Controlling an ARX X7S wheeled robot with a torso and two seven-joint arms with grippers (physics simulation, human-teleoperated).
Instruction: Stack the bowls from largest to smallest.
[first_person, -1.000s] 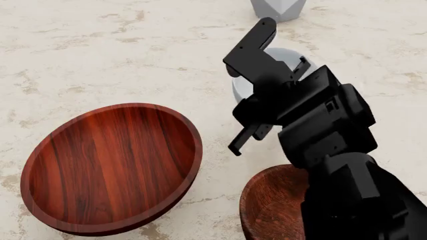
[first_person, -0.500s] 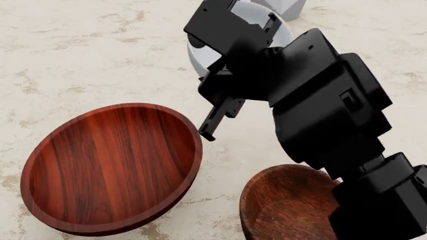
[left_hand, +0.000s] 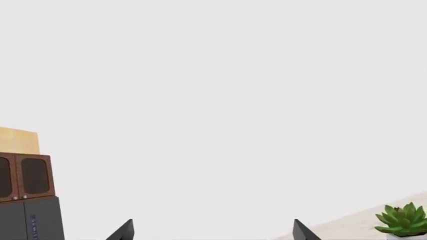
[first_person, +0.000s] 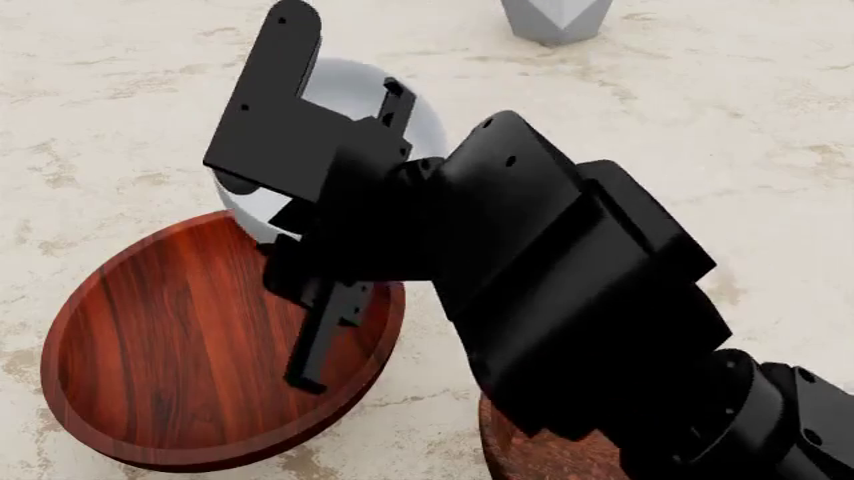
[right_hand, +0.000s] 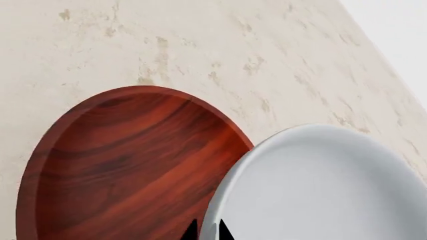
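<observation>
Right gripper pinches the white bowl by its rim above the far edge of the red wood bowl.

Head view: 1 small dark bowl sits near right on the marble table.
Right wrist view: fingertips clamp the white rim.
Left wrist view: left gripper spread, beside cabinet and plant; no legible writing.

A white bowl is filling the near corner of the view, its smooth rim overlapping the edge of a red wood bowl. Two dark fingertips are showing at the frame edge, pinching the white rim between them. The wood bowl is sitting on a pale, mottled stone counter.
</observation>
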